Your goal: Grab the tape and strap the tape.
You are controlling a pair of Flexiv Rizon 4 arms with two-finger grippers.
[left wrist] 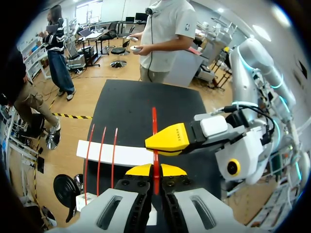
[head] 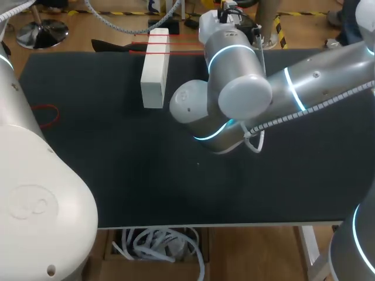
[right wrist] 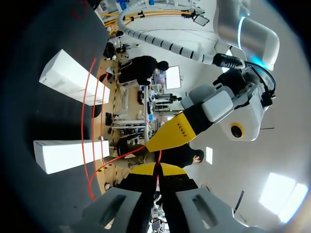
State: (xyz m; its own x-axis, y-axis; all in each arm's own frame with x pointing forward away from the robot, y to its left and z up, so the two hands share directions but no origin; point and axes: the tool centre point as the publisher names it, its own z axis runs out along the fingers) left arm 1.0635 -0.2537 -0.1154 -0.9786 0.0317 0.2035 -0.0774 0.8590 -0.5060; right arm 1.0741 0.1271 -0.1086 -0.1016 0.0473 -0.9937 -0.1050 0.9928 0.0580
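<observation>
A thin red tape (left wrist: 154, 127) runs up from between my left gripper's (left wrist: 155, 171) yellow tips, which are shut on it. My right arm's yellow finger (left wrist: 170, 140) meets the same strip just ahead of them. In the right wrist view my right gripper (right wrist: 156, 170) is also shut on the red tape (right wrist: 116, 159), which curves off toward a white box (right wrist: 68, 154). The left arm's yellow finger (right wrist: 175, 132) is right above it. In the head view, red tape lines (head: 176, 53) stretch from the white box (head: 153, 76) to behind my right arm (head: 252, 88). Both grippers are hidden there.
A second white box (right wrist: 73, 77) lies past the first, with red tape arcs (right wrist: 90, 97) spanning both. A loose red loop (head: 47, 114) lies at the black table's (head: 117, 164) left. My left arm's white body (head: 35, 199) fills the near left corner.
</observation>
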